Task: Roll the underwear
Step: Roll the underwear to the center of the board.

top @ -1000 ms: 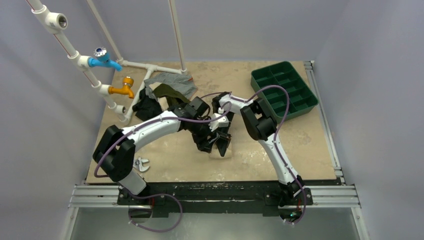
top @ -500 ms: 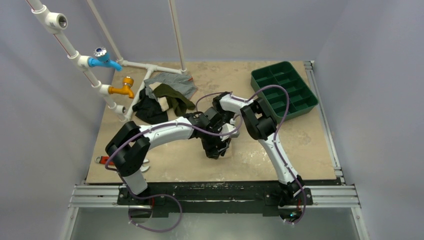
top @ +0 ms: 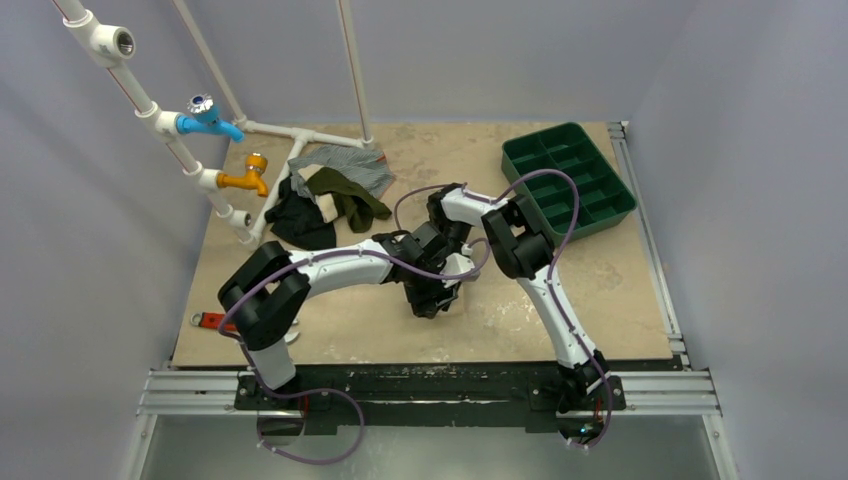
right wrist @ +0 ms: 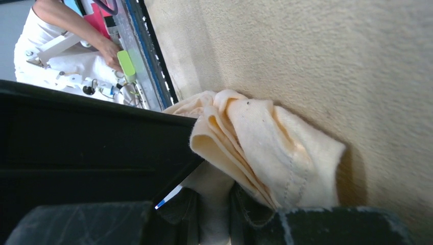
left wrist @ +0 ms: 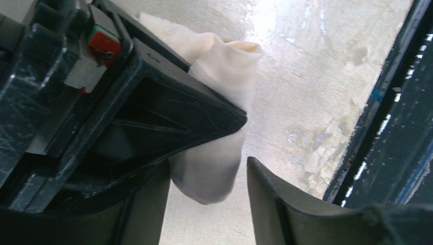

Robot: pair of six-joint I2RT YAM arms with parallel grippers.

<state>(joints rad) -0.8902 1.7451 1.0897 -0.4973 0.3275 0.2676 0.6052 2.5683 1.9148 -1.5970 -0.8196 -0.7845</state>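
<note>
The underwear (right wrist: 275, 153) is a pale beige-peach bundle of folded layers lying on the tan table near its front edge. My right gripper (right wrist: 212, 196) is shut on a fold of it at the bundle's near side. In the left wrist view the rolled end of the underwear (left wrist: 219, 107) pokes out from under the right gripper's black body. My left gripper (left wrist: 208, 166) is open around that end, with a gap on the right-hand side. From above, both grippers (top: 440, 290) crowd together mid-table and hide the cloth.
A green compartment tray (top: 568, 180) sits at the back right. An olive-green garment (top: 345, 195), a grey striped one (top: 345, 160) and a black one (top: 295, 215) are piled at the back left by the white pipe frame (top: 300, 135). A small tool (top: 205, 320) lies front left.
My left arm has swung right and brought its gripper up to the cloth beside the right gripper, and its jaws have narrowed slightly. The right gripper keeps its hold.
</note>
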